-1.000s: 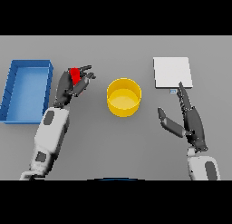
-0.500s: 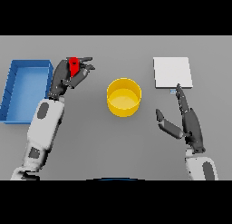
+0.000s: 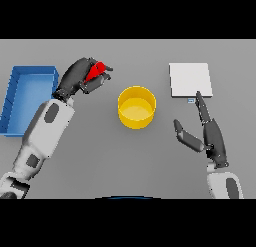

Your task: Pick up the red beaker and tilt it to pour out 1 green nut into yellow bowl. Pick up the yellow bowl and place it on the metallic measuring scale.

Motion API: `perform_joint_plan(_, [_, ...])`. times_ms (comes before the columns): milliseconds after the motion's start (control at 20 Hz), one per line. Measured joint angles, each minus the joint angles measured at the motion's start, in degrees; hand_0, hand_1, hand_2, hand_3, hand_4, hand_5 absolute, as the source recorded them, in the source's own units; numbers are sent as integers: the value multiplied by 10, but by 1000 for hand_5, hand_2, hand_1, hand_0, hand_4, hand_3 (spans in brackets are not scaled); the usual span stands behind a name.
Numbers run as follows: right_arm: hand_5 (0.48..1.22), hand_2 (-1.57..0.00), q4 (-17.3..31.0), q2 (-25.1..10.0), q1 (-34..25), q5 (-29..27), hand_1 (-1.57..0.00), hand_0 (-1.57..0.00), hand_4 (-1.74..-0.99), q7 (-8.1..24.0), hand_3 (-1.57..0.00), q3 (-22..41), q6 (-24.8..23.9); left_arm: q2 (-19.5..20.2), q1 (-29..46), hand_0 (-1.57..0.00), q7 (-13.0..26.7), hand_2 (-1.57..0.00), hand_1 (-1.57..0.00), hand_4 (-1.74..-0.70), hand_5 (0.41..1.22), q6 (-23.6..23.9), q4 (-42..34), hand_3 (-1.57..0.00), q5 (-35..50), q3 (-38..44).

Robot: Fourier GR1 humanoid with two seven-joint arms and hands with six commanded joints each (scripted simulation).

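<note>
We see the left hand (image 3: 80, 77) closed around the red beaker (image 3: 96, 71), tilted, at ten o'clock from the yellow bowl (image 3: 136, 107). The right hand (image 3: 209, 133) rests with straight fingers at six o'clock from the scale (image 3: 189, 80) on the desk (image 3: 128, 161).

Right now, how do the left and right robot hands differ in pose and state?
The left robot hand is curled round the red beaker, raised beside the blue bin; the right robot hand holds nothing, fingers straight. The left sits left of the yellow bowl; the right points toward the scale. Both are dark hands on white-grey arms.
</note>
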Motion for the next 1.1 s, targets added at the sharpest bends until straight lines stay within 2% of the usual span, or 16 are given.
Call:
perform_joint_plan(50, [667,1,1,1,-3,-1,1,1,-1178,9,1,1,2,5,-11,-1569,11,-1570,-1569,-1739,1134,-3,-2,-1569,-19,-19])
perform_joint_plan(200, [669,1,-6,2,2,-9,1,1,-1181,3,1,0,6,21,-38,-1570,38,-1570,-1570,-1740,1162,-26,-2,-1570,-73,-75])
perform_joint_plan(300, [673,1,-5,8,-5,-7,1,1,-1183,22,1,4,5,30,-66,-1570,51,-1571,-1571,-1740,1183,-33,14,-1570,-124,-119])
perform_joint_plan(400, [676,1,-6,11,4,-9,1,1,-1187,12,1,3,4,41,-84,-1571,53,-1571,-1571,-1741,1197,-52,21,-1571,-159,-157])
perform_joint_plan(450, [675,1,-6,12,-1,-7,1,1,-1191,20,1,4,2,40,-95,-1571,58,-1571,-1571,-1689,1202,-63,31,-1571,-175,-175])
perform_joint_plan(550, [675,1,-11,17,9,-5,1,1,-1191,17,1,8,1,44,-124,-1571,73,-1571,-1571,-1705,1209,-96,38,-1436,-208,-207])
perform_joint_plan(700, [659,1,-9,19,6,-23,1,1,-1197,34,1,-1,4,46,-171,-1571,52,-1571,-1571,-1717,1215,-134,70,-1349,-257,-252])
perform_joint_plan(800, [639,1,-8,27,9,-28,1,1,-1206,31,1,3,7,52,-192,-1571,27,-1571,-1571,-1719,1217,-154,84,-1295,-280,-276])
perform_joint_plan(900, [624,1,-2,25,2,-37,1,1,-1220,34,1,-6,8,47,-211,-1571,6,-1571,-1571,-1723,1218,-164,97,-1394,-305,-300])
perform_joint_plan(1000, [610,1,-13,22,14,-28,1,1,-1221,17,1,-2,4,43,-222,-1571,-19,-1571,-1571,-1727,1219,-167,108,-1458,-327,-323])
perform_joint_plan(1050, [600,1,-5,23,1,-23,1,1,-1214,28,1,-4,0,35,-234,-1571,-23,-1571,-1571,-1729,1220,-169,116,-1480,-339,-334])
perform_joint_plan(1100, [591,1,-12,24,11,-17,1,1,-1213,17,1,1,-3,37,-244,-1571,-36,-1571,-1571,-1730,1220,-168,126,-1499,-352,-344])
